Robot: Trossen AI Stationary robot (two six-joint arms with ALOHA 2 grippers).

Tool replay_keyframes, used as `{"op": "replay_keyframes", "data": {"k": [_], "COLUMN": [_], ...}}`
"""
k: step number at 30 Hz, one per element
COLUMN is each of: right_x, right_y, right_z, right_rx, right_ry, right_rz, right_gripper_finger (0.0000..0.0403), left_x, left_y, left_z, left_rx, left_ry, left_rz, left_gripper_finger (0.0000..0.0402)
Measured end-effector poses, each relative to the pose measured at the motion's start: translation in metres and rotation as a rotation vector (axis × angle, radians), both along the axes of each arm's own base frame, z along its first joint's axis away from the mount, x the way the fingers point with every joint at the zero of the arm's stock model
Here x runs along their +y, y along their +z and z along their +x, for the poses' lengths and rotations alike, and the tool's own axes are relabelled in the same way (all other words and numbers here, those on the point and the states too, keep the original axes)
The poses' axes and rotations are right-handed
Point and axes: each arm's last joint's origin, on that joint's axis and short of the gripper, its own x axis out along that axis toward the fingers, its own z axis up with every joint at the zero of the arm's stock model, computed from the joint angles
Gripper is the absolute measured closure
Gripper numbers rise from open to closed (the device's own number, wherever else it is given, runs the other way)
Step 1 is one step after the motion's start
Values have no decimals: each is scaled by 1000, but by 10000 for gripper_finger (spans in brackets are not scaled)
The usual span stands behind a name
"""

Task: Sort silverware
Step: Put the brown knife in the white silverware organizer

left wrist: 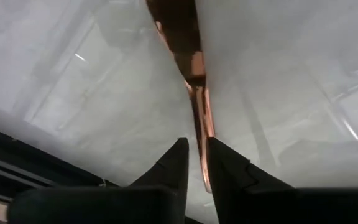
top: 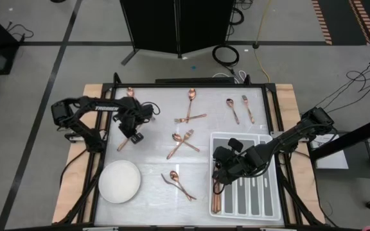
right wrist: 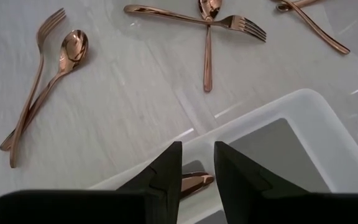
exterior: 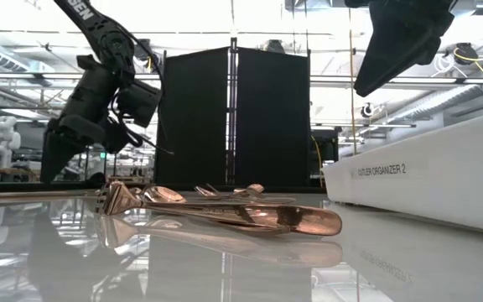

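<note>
**Left pincer down among the silverware**

High view: left pincer (top: 132,133) at left-centre, over a copper piece (top: 124,142) on the tabletop (top: 153,160); right pincer (top: 220,173) bends over the grey tray (top: 262,212), lower right.

Left wrist view: fingers nearly closed around the copper handle (left wrist: 199,106).

Right wrist view: narrow gap between the fingers, holding nothing, copper pieces (right wrist: 194,182) in the tray below.

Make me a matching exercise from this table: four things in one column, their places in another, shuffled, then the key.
Things:
1. bowl
2. tray
3. left gripper
4. right gripper

Places:
A. over the tray's leftmost slot
B. near right part of the table
C. near left part of the table
D. down at a copper piece on the far left part of the table

Pairs: 1-C, 2-B, 3-D, 4-A
</note>
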Motion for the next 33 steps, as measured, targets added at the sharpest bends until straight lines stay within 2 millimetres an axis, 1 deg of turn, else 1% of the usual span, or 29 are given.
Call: {"op": "replay_keyframes", "data": {"k": [3,7,13,16,25,33], "right_x": [0,0,0,0,-1,-1], "right_y": [0,0,0,0,-1,-1], "right_z": [0,0,0,-1,-1,-1], "right_rx": [3,7,18,24,34,30], "right_ry": [6,13,38,40,50,40], "right_rz": [-5,-10,-28,-32,-42,-38], "right_gripper_finger": [316,316,316,316,316,316], "left_x": [5,8,9,9,3,2], "left_y": [-1,-2,-2,-3,-17,-21], "left_z": [0,4,5,5,-7,-7], "left_rx": [-20,-71,-82,-83,-46,-77], "left_ry": [17,26,39,39,41,59], "left_rz": [8,35,41,41,20,13], "left_gripper_finger": [318,291,266,262,262,262]}}
